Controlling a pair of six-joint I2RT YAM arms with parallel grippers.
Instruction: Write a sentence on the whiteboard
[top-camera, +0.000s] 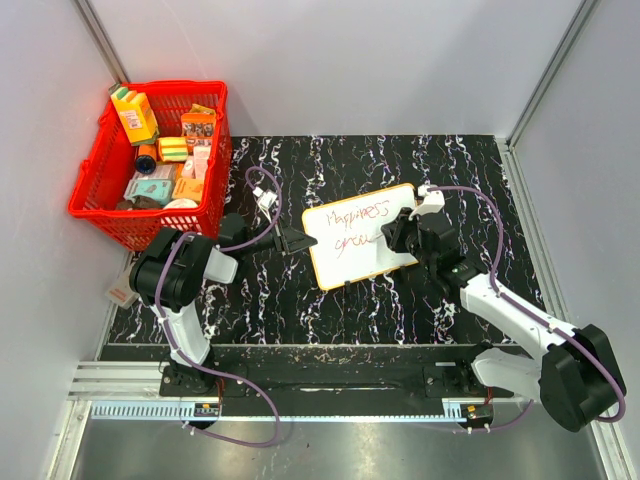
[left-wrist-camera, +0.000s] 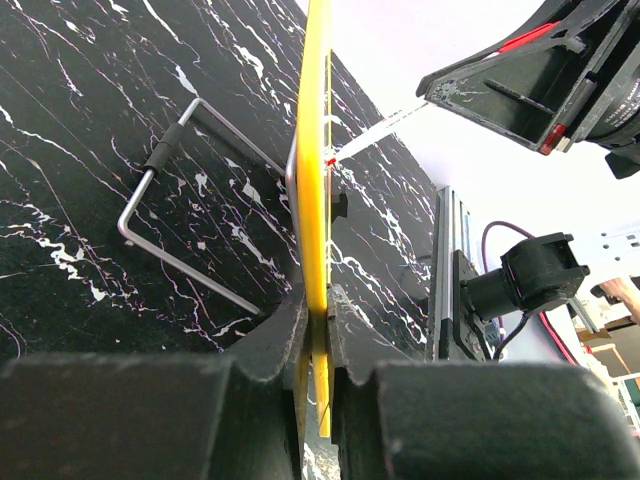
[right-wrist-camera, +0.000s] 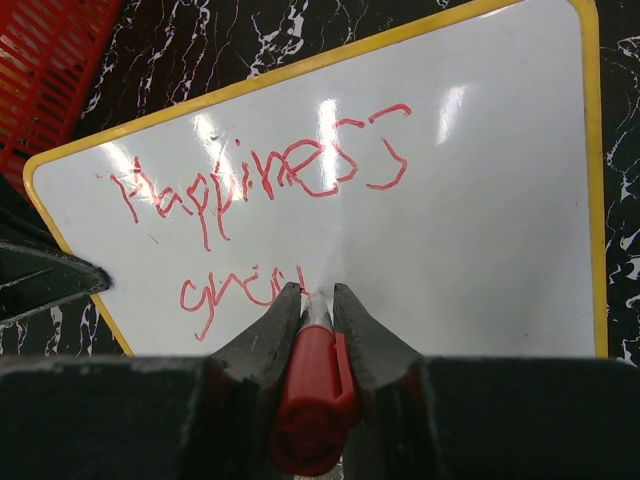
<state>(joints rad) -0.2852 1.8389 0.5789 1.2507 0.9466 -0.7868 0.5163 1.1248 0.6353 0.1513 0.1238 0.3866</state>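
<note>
The whiteboard (top-camera: 375, 255), white with a yellow rim, stands tilted on the black marbled table. My left gripper (top-camera: 303, 240) is shut on its left edge. In the left wrist view, the yellow rim (left-wrist-camera: 316, 180) runs up from between the left gripper's (left-wrist-camera: 317, 300) fingers. The sentence (right-wrist-camera: 270, 175) is red script reading "Happiness", with a shorter word begun below it. My right gripper (right-wrist-camera: 317, 292) is shut on a red marker (right-wrist-camera: 312, 385). The marker's tip touches the board (right-wrist-camera: 480, 200) at the end of the second line.
A red basket (top-camera: 150, 225) full of packets stands at the back left. A bent wire stand (left-wrist-camera: 190, 200) props the board from behind. Grey walls close in the table on three sides. A small beige item (top-camera: 122, 290) lies at the left edge.
</note>
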